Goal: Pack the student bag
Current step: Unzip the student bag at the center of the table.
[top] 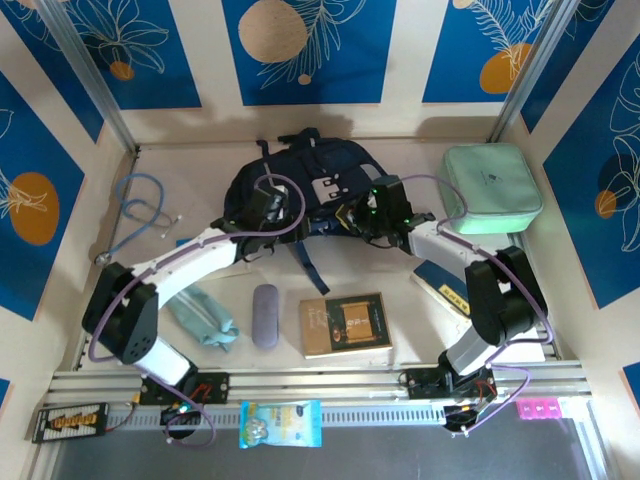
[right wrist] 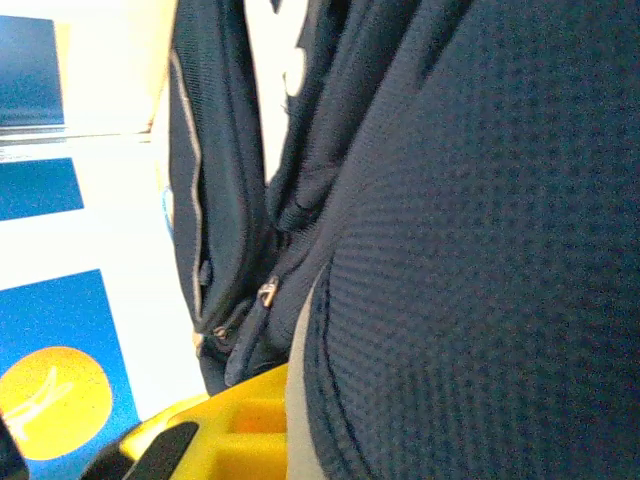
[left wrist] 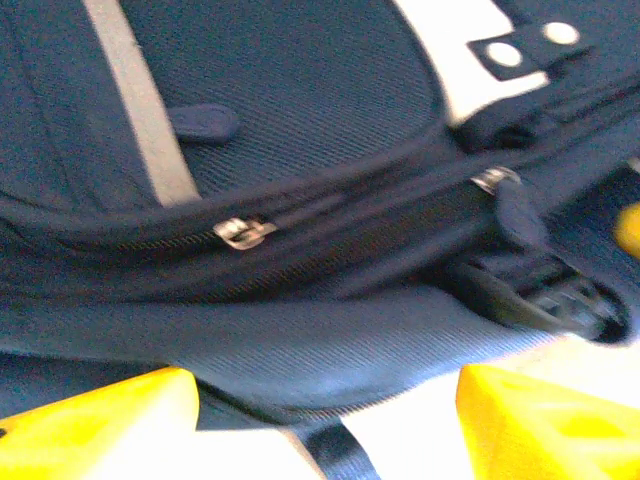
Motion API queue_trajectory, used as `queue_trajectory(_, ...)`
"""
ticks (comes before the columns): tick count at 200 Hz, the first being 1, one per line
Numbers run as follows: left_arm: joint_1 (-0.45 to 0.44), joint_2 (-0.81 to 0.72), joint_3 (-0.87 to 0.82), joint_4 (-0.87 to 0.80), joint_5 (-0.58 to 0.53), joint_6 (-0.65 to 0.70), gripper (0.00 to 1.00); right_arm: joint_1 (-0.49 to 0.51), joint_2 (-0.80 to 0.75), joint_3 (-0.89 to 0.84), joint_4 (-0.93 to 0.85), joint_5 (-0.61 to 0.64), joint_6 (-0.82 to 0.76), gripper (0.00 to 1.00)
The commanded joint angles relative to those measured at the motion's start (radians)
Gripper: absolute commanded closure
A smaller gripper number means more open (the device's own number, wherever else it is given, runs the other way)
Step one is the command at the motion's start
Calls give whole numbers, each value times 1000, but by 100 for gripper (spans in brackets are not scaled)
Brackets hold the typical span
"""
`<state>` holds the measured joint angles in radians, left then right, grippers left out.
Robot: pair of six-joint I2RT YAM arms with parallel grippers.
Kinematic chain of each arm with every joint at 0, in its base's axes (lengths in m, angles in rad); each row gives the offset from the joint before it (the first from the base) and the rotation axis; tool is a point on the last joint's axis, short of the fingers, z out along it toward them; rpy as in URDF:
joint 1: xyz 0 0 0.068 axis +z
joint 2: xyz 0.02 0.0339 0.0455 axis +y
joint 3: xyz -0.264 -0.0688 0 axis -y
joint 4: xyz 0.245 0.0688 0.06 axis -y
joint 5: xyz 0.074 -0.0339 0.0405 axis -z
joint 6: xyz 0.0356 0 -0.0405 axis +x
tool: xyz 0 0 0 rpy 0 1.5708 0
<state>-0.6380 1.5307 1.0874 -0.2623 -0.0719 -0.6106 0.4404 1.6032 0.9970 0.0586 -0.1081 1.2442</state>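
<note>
The student bag (top: 300,180), a dark navy backpack with a grey buckle patch, lies at the back middle of the table. My left gripper (top: 268,207) is at its left front edge. In the left wrist view that gripper (left wrist: 325,430) is open, its yellow fingers (left wrist: 100,425) wide apart just in front of the bag's lower fabric (left wrist: 300,340); a zip pull (left wrist: 243,232) sits above. My right gripper (top: 375,212) is at the bag's right front. It (right wrist: 300,430) is shut on the bag's navy fabric (right wrist: 480,250), which hides one of its fingers.
A mint green zip case (top: 490,190) stands at the back right. In front lie a brown book (top: 345,323), a purple glasses case (top: 265,315), a teal pouch (top: 205,318) and a blue notebook (top: 445,280). A blue cable (top: 140,210) lies at the left.
</note>
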Motion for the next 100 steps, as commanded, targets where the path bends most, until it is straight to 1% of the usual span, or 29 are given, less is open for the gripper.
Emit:
queue_trajectory(1,-71,-55,-8,-50,-50,93,30,19,21,70,45,14,40,98)
queue_trajectory(24,-107,-57,11,-51,-40,120,30,23,29,96,31,6,42,98)
queue_trajectory(35,-118,-41,34,-59,-46,117,33,24,29,108,20,-3,43,98)
queue_trajectory(45,-128,-18,60,-70,-62,104,36,23,28,113,18,-11,42,98)
queue_trajectory(52,-137,4,80,-85,-89,92,41,24,27,119,19,-19,39,98)
queue_trajectory(61,-149,32,107,-113,-140,67,50,26,25,131,10,-27,28,98)
queue_trajectory(67,-156,51,122,-133,-173,49,53,27,26,140,1,-32,24,98)
queue_trajectory(82,-164,89,147,-145,-220,28,56,26,24,153,-4,-47,16,98)
queue_trajectory(100,-163,108,157,-117,-197,22,60,23,26,162,-5,-71,20,98)
